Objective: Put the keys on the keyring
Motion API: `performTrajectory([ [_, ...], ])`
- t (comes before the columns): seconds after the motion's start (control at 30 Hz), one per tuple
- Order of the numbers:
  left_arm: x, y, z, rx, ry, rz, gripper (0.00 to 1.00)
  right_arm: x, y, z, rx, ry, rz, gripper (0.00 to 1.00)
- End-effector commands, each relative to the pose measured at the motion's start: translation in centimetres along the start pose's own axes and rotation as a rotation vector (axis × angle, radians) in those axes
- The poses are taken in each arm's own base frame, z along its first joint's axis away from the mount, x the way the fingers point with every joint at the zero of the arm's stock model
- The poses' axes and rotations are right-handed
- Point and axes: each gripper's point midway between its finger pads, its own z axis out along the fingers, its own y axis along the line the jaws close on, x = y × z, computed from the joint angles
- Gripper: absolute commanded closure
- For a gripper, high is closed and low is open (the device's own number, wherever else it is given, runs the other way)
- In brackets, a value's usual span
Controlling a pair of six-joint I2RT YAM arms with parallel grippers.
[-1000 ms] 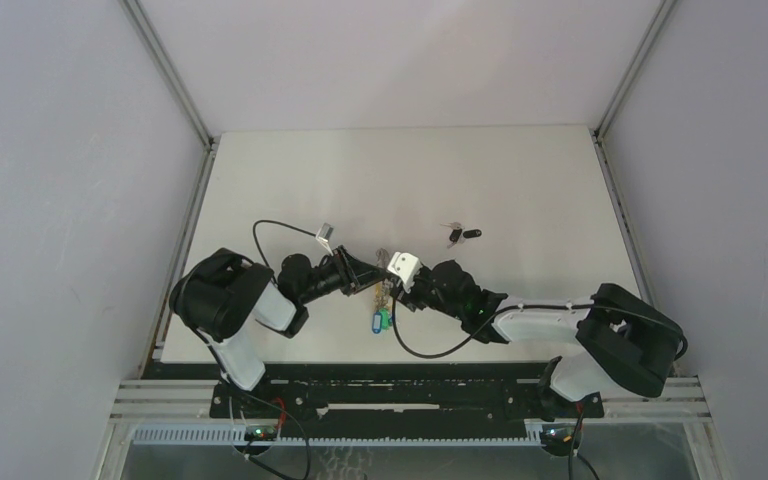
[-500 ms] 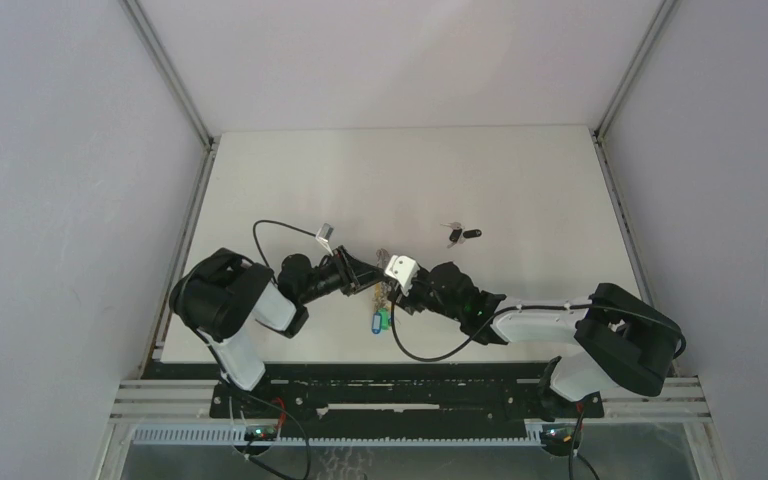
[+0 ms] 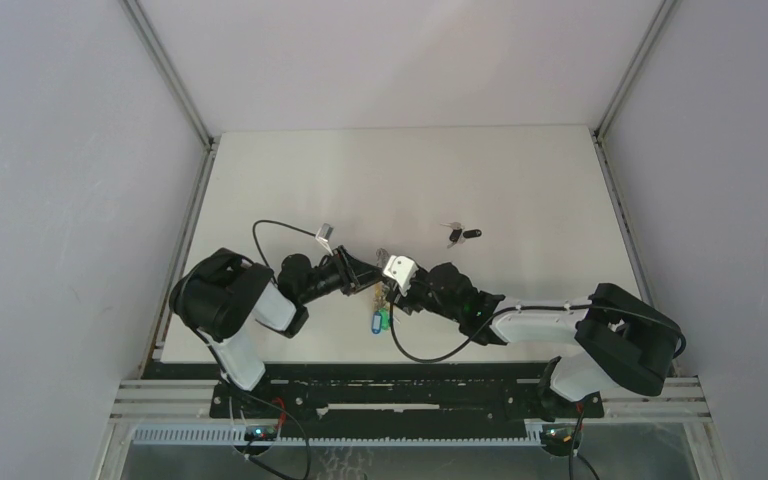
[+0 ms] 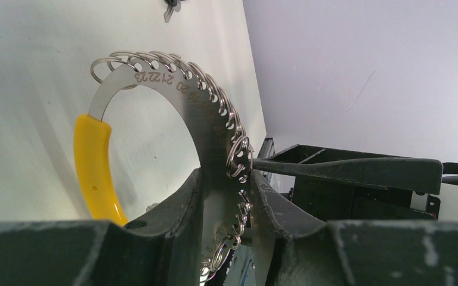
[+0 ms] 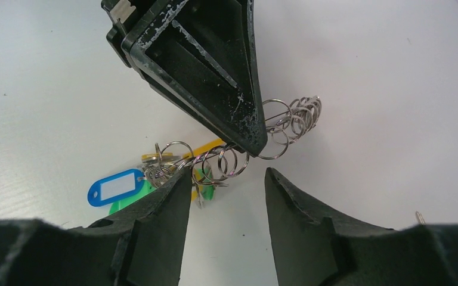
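Pale grey walls [image 3: 60, 200] are seen around a white matt worktop [image 3: 480, 170] in the top view. Both black arms are bent inward, so that the left hand [image 3: 368, 273] and the right hand [image 3: 394, 290] meet near the front middle of the worktop, almost touching. Just in front of them a bunch of keys with blue and green plastic tags [image 3: 380, 320] is seen; whether it hangs or lies flat cannot be told. A pair of small black-headed keys [image 3: 466, 235] lies well apart, farther back and to the right.

From the left wrist, the flat crescent-shaped keyring of polished steel [image 4: 155, 77] is shown clamped between the left hand's two dark, scuffed fingers [image 4: 179, 208]. The digits 20, 21, 22 and 23 are stamped along its curve. A row of small round wire split rings [image 4: 238, 156] is threaded through holes along its outer edge, and one end is sheathed in a smooth yellow plastic sleeve [image 4: 95, 161]. One black finger of the right hand [image 4: 346, 170] reaches in from the right, its tip just beside the rings.

From the right wrist, the right hand's fingers are seen spread apart, released, with nothing gripped between them. The wire rings sit just beyond the fingertips, under the tip of the left hand. A blue oval plastic tag with a white insert [image 5: 116, 186] and a green plastic tag [image 5: 125, 205] lie close to one finger.
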Motion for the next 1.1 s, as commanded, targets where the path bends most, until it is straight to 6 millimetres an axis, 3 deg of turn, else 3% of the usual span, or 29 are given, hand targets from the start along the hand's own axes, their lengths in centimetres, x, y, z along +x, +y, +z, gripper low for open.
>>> performTrajectory([
  [0.0,0.3,-1.4,-0.4,0.053,0.006,0.024,0.93,-3.3,-1.6,0.4,0.076,-0.090,-0.006,0.53],
  [0.4,0.5,-1.3,-0.4,0.055,0.020,0.030,0.93,-3.3,-2.2,-0.5,0.092,-0.072,-0.009,0.64],
  [0.6,0.5,-1.3,-0.4,0.055,0.018,0.034,0.93,-3.5,-2.2,-1.4,0.043,-0.071,0.013,0.61],
  [0.77,0.5,-1.5,-0.4,0.059,0.020,0.035,0.93,-3.0,-3.5,-1.4,0.111,-0.058,0.027,0.61],
  [1.07,0.5,-1.4,-0.3,0.058,0.022,0.029,0.93,-3.7,-1.3,-1.6,-0.026,-0.088,0.029,0.60],
])
